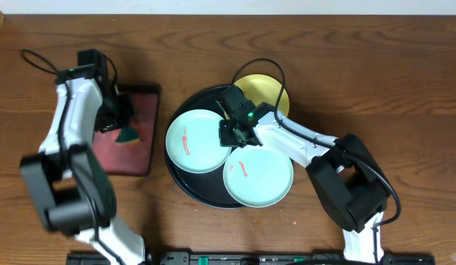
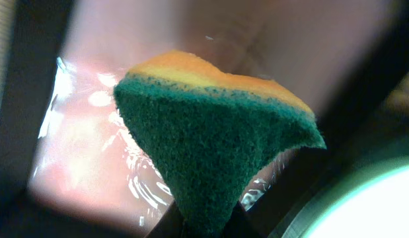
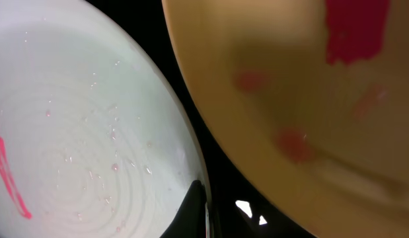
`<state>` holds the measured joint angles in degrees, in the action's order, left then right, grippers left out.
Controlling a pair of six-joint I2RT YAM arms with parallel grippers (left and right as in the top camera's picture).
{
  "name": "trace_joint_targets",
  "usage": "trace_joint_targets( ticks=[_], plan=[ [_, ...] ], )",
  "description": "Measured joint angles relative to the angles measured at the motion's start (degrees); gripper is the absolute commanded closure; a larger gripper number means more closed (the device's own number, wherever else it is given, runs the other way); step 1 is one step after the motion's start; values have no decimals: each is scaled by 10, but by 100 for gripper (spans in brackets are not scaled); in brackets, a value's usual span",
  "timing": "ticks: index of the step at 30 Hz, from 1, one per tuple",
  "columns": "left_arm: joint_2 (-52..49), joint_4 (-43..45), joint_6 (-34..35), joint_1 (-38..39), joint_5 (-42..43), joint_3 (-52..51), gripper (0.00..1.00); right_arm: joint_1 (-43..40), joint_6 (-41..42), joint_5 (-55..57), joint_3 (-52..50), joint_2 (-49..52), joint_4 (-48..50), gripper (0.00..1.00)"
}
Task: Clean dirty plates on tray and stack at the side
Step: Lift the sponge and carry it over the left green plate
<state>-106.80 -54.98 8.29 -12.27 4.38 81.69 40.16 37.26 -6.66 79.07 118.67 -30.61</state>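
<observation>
Three plates: left mint plate (image 1: 192,140), near mint plate (image 1: 258,177) and yellow plate (image 1: 268,88), all face up on the round black tray (image 1: 202,99).
Left mint plate: fills the tray's left half. A thin red streak (image 1: 185,138) runs across its face, and its right edge passes between the right gripper's fingertips.
Near mint plate: lies on the tray's right part, on the side towards the robot's base, with its outer edge at the tray's rim. A small red mark sits on its face, and its far edge is just beside the right gripper.
Yellow plate: lies at the tray's far right, its outer edge reaching past the rim. Red smears (image 3: 353,30) show on its face in the right wrist view.
Right gripper: low over the tray's middle, above the spot where the left mint plate and the yellow plate come close. The wrist view shows a strip of bare black tray between the two. Two dark fingertips show at the bottom of that view, with the mint plate's rim between them. The jaws are shut.
Left gripper (image 1: 123,124): well to the left of the tray, clamped on a sponge (image 2: 217,152).
Sponge: green scouring face, orange-yellow back, squeezed into a wedge that narrows towards the fingers.
Dark red tray (image 1: 139,158): rectangular, just left of the black tray, under the left gripper. Its surface shows bright glints in the left wrist view.
Table (image 1: 375,73): brown wood grain, under both trays.
</observation>
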Motion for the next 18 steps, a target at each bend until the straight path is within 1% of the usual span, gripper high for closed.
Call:
trace_joint_targets(
  ticks=[5, 9, 13, 18],
  plan=[
    [90, -24, -15, 5, 33, 14, 92, -9, -7, -19, 0, 0, 0, 99],
    [109, -39, -22, 31, 48, 16, 92, -12, -9, -26, 0, 1, 0, 99],
    [106, -25, -21, 71, 56, -8, 93, -13, -11, -30, 0, 1, 0, 99],
    [104, 40, 10, 126, 60, -75, 93, -13, -15, -30, 0, 1, 0, 99]
  ],
)
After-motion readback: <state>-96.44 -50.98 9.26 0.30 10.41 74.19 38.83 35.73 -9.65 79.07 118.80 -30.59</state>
